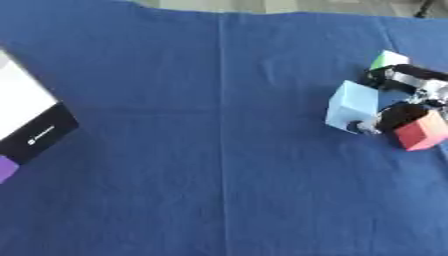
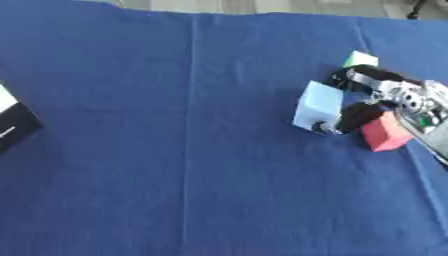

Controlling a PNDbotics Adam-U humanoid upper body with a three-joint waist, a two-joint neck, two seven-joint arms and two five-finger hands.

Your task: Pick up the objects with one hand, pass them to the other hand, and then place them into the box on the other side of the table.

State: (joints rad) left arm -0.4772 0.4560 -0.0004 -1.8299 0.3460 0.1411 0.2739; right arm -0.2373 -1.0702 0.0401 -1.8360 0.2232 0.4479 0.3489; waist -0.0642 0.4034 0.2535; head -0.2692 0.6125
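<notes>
Purple scrap (image 1: 6,169) beside box (image 1: 26,117), far left of light blue cube (image 1: 353,105). Right hand (image 2: 385,97) open around that cube; red cube (image 1: 423,131) and green cube (image 1: 388,59) touching hand. No handover yet; 3 cubes left.

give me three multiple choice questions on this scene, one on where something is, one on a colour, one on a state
1. Where is the box?
A. left edge
B. far right
C. centre

2. Which block colour is the right hand open around?
A. yellow
B. light blue
C. purple

3. What state is the right hand in?
A. fully closed
B. out of sight
C. fingers open around a block

Answers: 1 A, the box sits at the cloth's left edge. 2 B, the light blue block lies between its fingers, with the red block and green block beside it. 3 C, the fingers are open around that block.
</notes>
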